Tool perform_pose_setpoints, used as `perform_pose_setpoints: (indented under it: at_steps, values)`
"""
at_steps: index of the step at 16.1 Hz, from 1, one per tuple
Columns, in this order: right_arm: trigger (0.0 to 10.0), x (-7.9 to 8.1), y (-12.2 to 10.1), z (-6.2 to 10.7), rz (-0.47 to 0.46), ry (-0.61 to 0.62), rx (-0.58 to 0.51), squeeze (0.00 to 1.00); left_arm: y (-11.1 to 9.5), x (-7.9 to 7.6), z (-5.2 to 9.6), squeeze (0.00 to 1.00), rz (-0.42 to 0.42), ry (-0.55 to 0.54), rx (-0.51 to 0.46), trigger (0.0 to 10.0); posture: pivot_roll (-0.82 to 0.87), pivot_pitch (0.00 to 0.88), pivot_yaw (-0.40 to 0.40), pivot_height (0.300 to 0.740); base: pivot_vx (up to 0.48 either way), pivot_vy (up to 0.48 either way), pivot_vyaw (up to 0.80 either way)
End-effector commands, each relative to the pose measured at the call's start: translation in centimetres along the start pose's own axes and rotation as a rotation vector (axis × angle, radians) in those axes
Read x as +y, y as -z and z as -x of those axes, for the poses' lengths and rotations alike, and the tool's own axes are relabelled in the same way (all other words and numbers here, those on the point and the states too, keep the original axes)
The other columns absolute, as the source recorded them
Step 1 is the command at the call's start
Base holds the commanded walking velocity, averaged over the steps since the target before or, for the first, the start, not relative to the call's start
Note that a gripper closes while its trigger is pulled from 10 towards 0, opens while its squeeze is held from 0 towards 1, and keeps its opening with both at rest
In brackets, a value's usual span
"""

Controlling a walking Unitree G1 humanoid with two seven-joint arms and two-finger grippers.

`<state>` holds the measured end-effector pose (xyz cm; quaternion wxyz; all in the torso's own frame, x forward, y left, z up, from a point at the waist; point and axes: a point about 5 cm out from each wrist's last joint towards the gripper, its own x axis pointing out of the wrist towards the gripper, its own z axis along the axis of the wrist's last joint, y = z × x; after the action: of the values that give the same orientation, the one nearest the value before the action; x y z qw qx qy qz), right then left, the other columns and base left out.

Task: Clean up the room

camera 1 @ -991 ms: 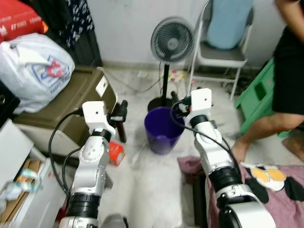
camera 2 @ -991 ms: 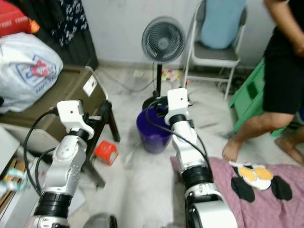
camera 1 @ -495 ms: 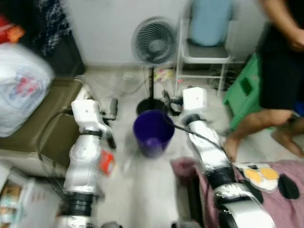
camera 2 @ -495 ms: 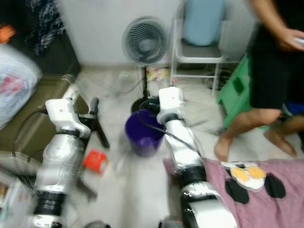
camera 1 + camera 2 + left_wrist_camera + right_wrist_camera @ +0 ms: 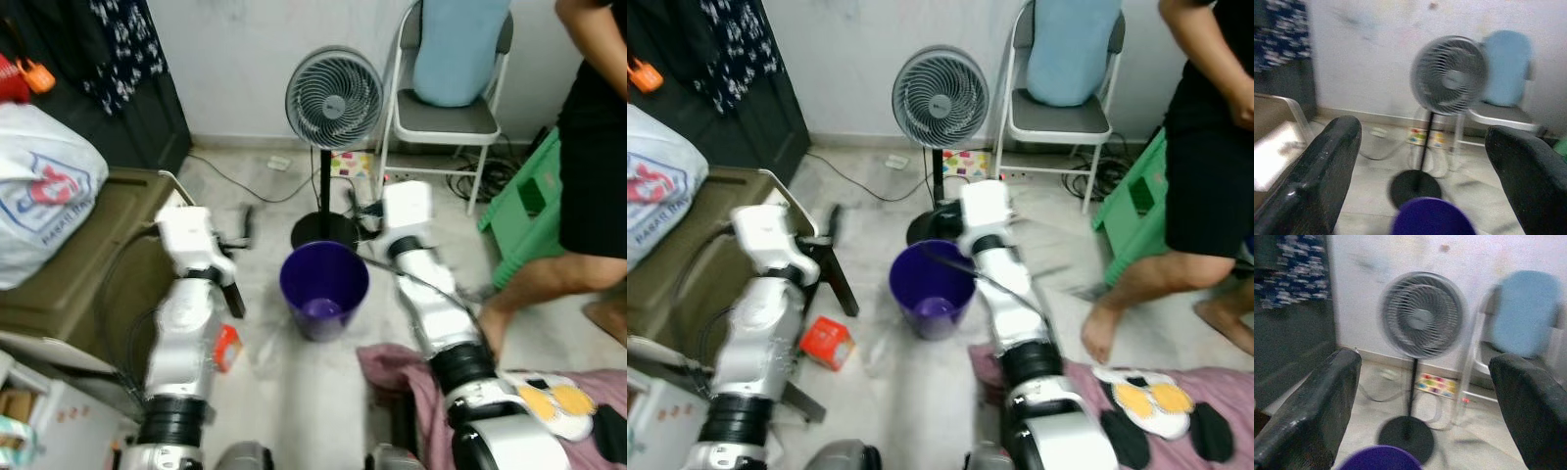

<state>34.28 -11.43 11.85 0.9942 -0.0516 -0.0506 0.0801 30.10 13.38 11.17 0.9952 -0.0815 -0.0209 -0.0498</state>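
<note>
Black fingers of both tools [image 5: 1420, 161] [image 5: 1420, 396] spread wide, holding nothing.

Both eye views look forward and down from the head over the two raised arms at a purple bucket [image 5: 324, 302] on the floor, with a standing fan [image 5: 334, 98] and a chair [image 5: 1058, 111] beyond. Each wrist view looks low and level between its own spread black fingers [image 5: 1317, 181] toward the same fan [image 5: 1422, 316], chair and bucket rim [image 5: 1378, 460], from close by.
</note>
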Motion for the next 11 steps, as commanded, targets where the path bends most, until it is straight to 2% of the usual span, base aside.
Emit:
perform_pose_setpoints:
  at_steps: [1, 11]
  values:
    - [10.0, 0.81, -0.37, -0.18, -0.016, -0.02, -0.011, 0.0, -0.08, 0.98, 0.15, 0.0, -0.023, -0.036, 0.002, 10.0, -0.06, 0.0, -0.003, 0.74, 0.0, 0.0, 0.0]
    - [10.0, 0.76, -0.42, -0.25, -0.002, -0.022, -0.015, 0.0, -0.18, 1.0, 0.02, 0.0, -0.05, -0.033, -0.001, 10.0, -0.06, 0.0, 0.002, 0.74, 0.0, 0.0, 0.8]
